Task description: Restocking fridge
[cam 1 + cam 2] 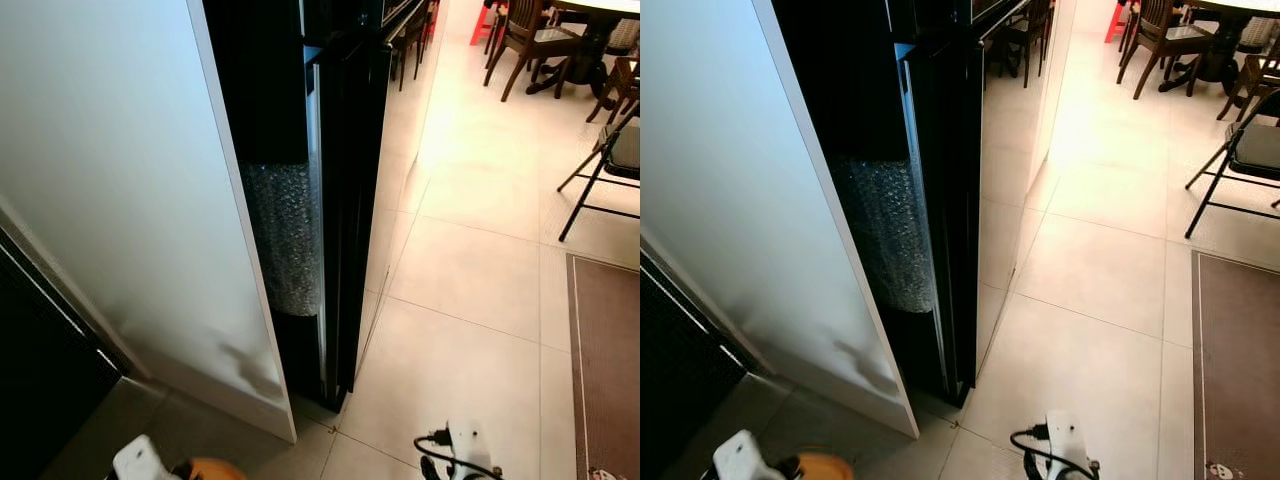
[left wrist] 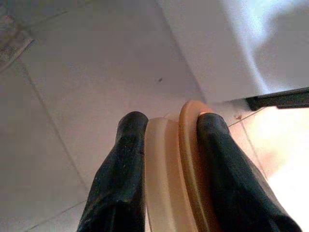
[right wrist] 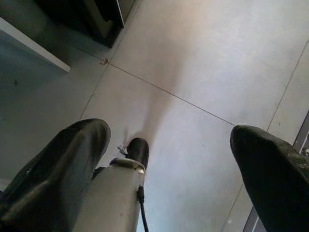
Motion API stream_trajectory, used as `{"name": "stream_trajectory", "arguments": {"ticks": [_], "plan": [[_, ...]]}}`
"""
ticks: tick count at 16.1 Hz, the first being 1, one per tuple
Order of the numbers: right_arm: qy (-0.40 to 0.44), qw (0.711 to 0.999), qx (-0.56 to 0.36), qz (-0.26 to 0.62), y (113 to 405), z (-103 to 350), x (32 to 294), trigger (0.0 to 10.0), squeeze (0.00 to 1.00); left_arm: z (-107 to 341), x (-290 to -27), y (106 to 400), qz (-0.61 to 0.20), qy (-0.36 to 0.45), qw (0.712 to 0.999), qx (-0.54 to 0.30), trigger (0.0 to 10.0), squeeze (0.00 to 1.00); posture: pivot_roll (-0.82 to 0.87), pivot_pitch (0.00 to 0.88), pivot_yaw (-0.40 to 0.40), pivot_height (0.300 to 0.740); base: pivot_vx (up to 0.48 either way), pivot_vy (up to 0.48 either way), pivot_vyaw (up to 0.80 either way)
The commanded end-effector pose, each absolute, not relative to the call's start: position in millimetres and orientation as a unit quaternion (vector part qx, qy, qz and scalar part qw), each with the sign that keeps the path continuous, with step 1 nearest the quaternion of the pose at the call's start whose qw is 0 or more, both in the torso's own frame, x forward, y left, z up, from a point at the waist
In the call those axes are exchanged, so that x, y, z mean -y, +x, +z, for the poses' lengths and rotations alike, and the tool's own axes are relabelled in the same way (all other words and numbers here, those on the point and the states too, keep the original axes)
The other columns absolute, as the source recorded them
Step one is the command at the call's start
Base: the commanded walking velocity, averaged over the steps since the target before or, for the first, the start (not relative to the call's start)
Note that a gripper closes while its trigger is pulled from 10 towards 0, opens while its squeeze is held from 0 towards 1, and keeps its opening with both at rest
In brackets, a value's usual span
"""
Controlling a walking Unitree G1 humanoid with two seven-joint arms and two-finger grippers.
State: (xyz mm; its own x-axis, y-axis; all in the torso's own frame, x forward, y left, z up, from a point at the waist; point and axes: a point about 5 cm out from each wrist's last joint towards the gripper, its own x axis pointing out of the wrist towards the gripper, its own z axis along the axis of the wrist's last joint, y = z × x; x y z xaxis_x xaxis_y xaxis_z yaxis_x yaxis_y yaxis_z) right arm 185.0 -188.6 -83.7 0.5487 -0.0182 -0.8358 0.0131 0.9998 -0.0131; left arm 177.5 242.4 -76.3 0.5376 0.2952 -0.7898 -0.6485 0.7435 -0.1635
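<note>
A: What's gripped?
B: A cream and orange lid (image 2: 176, 169) is clamped between the left gripper (image 2: 174, 145) fingers, near the white panel's (image 1: 130, 200) bottom edge.
A: And the fridge (image 1: 345, 200)?
B: Black, seen edge-on beside that panel; open tiled floor (image 1: 470, 300) lies to its right. The right gripper (image 3: 169, 145) is spread wide.

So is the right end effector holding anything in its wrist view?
No, the right end effector is open, its fingers spread wide over the floor tiles.
</note>
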Motion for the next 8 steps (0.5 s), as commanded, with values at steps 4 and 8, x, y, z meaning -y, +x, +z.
{"name": "stream_trajectory", "arguments": {"ticks": [4,8], "plan": [[0.012,0.880,-0.475,-0.028,174.2,-88.1,190.0,10.0,0.00,-83.2,-241.3,162.8,0.262,-0.210,0.846,-0.415,10.0,0.00,-0.11,0.000,0.046,0.740,0.000,0.000,0.00],[0.008,0.878,-0.478,-0.018,174.1,-88.2,189.4,10.0,0.00,-84.5,-239.2,161.3,0.256,-0.202,0.846,-0.423,10.0,0.00,-0.10,0.000,0.040,0.740,0.000,0.000,0.00]]}}
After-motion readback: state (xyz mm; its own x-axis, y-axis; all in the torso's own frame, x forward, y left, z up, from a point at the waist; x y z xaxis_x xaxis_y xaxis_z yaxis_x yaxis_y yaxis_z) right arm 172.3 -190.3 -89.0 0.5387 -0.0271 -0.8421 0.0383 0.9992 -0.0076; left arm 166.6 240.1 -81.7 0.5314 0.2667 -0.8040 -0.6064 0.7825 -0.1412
